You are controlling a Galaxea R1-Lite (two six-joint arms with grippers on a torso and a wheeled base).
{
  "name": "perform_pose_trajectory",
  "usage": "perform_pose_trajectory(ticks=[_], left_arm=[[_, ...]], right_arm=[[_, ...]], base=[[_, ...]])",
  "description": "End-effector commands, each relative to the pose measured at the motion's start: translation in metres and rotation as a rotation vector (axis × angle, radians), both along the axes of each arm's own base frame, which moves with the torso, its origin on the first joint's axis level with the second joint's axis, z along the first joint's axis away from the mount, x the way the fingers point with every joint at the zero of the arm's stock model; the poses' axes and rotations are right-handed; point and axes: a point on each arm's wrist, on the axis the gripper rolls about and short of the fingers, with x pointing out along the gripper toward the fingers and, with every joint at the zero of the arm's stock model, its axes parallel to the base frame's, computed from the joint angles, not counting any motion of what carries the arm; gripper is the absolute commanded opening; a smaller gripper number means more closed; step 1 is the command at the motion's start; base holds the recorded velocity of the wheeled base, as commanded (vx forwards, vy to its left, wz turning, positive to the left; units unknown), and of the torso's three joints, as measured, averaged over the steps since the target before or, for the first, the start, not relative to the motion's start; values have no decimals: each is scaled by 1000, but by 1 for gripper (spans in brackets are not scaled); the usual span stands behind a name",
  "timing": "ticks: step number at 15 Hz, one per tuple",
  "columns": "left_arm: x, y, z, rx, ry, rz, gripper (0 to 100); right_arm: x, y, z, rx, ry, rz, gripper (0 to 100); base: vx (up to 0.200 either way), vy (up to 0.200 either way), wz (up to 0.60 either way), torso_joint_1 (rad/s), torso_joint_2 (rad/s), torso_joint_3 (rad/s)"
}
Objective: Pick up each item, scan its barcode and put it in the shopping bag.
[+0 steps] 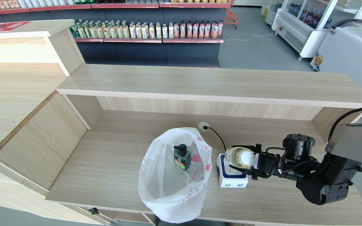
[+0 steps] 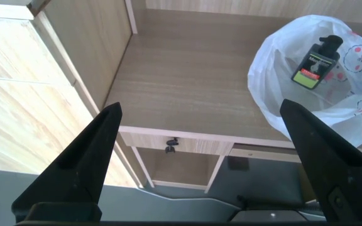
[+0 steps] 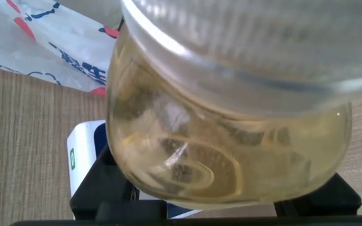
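Note:
My right gripper [image 1: 242, 158] is shut on a clear jar [image 1: 239, 157] of pale yellow contents with a white lid, held roughly upright just above the white and blue barcode scanner [image 1: 231, 176]. Up close, the jar [image 3: 231, 125] hangs over the scanner [image 3: 83, 166]. To the scanner's left stands the white shopping bag [image 1: 171, 174], mouth open, with a dark green pump bottle [image 1: 182, 157] inside. My left gripper [image 2: 200, 163] is open, hanging off the counter's front edge, with the bag [image 2: 313, 75] and pump bottle [image 2: 316, 59] farther off.
The wooden counter [image 1: 105, 163] has a raised back ledge and a side wall at the left. A black cable [image 1: 217, 135] runs from a round grommet to the scanner. A drawer with a lock [image 2: 171, 144] sits under the counter front.

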Motion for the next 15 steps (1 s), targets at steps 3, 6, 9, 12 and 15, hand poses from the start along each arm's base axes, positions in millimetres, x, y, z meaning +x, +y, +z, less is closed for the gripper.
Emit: perform_pose_trajectory(ticks=[3, 6, 9, 12, 15], left_arm=[[0, 0, 0, 0, 0, 0, 100], [0, 0, 0, 0, 0, 0, 100], [0, 0, 0, 0, 0, 0, 100], [0, 0, 0, 0, 0, 0, 100], [0, 0, 0, 0, 0, 0, 100]], right_arm=[[0, 0, -6, -6, 18, 0, 0], [1, 0, -8, -5, 11, -2, 0], [3, 1, -10, 5, -17, -7, 0], [2, 0, -10, 9, -12, -8, 0], [0, 0, -3, 66, -7, -21, 0]], base=[[0, 0, 0, 0, 0, 0], [0, 0, 0, 0, 0, 0], [0, 0, 0, 0, 0, 0], [0, 0, 0, 0, 0, 0], [0, 0, 0, 0, 0, 0]])
